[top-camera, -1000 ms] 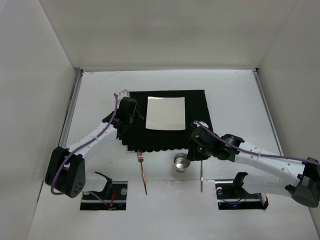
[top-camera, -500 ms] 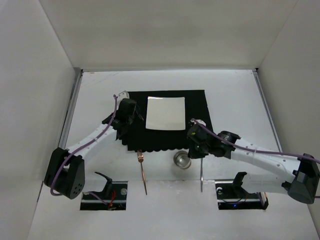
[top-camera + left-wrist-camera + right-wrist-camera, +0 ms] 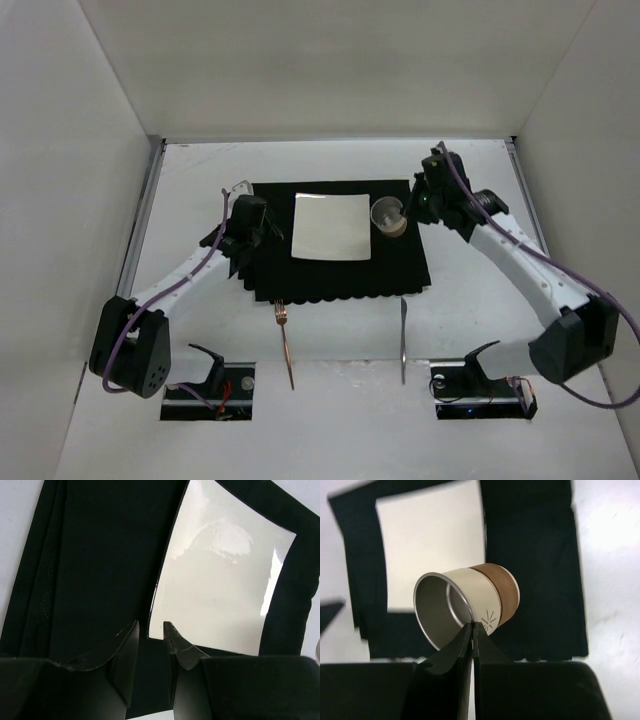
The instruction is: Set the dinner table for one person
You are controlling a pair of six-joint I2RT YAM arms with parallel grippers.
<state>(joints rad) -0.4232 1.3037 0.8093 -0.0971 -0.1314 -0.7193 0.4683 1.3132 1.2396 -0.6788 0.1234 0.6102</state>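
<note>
The white dinner table (image 3: 470, 290) carries a black scallop-edged placemat (image 3: 390, 265) with a square white plate (image 3: 330, 227) on it. My right gripper (image 3: 402, 210) is shut on the rim of a metal cup with a cream and brown band (image 3: 387, 216). It holds the cup tilted above the placemat's far right part, beside the plate; the right wrist view shows the gripper (image 3: 472, 625), cup (image 3: 480, 595) and plate (image 3: 430, 545). My left gripper (image 3: 265, 232) hovers narrowly open and empty over the placemat's left side, by the plate's near left corner (image 3: 150, 627).
A copper fork (image 3: 285, 340) and a knife (image 3: 403, 340) lie on the table in front of the placemat, handles toward the arm bases. White walls enclose the table, with metal rails (image 3: 145, 215) along its sides.
My right arm has carried the cup from the table in front of the placemat up to above its far right part. The left gripper has barely moved.
</note>
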